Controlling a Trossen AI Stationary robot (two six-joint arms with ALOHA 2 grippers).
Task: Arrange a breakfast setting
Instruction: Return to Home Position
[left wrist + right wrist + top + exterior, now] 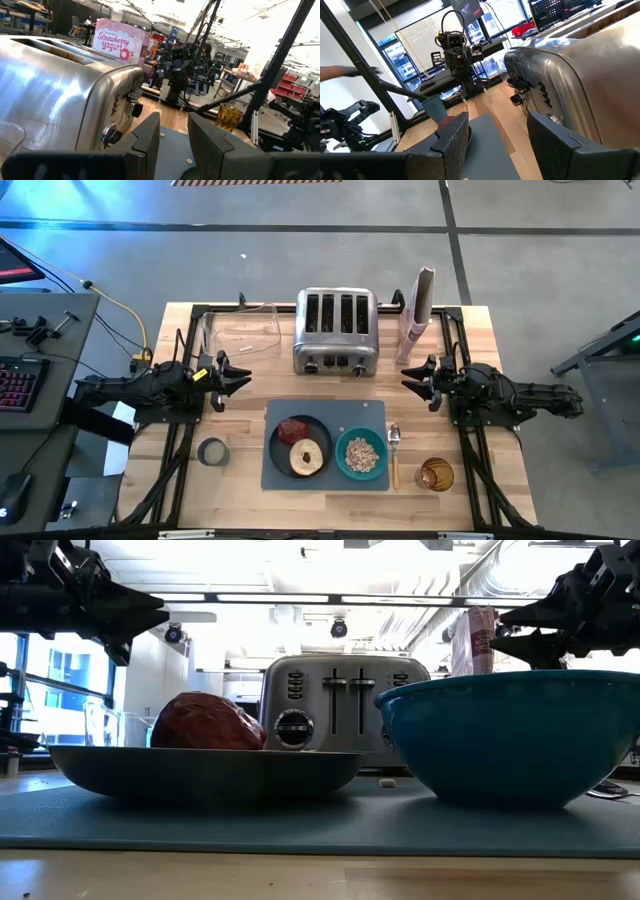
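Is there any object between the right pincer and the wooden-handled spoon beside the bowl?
Nothing visible does. In the high view the right pincer sits open beside the toaster, and only bare table wood lies between it and the wooden-handled spoon, right of the teal bowl.

Evenly bright from overhead across the table (240,480), with faint shadows. In the low view, blown-out ceiling glare behind the toaster (340,705); plate (200,772) and bowl (510,735) backlit, dim.
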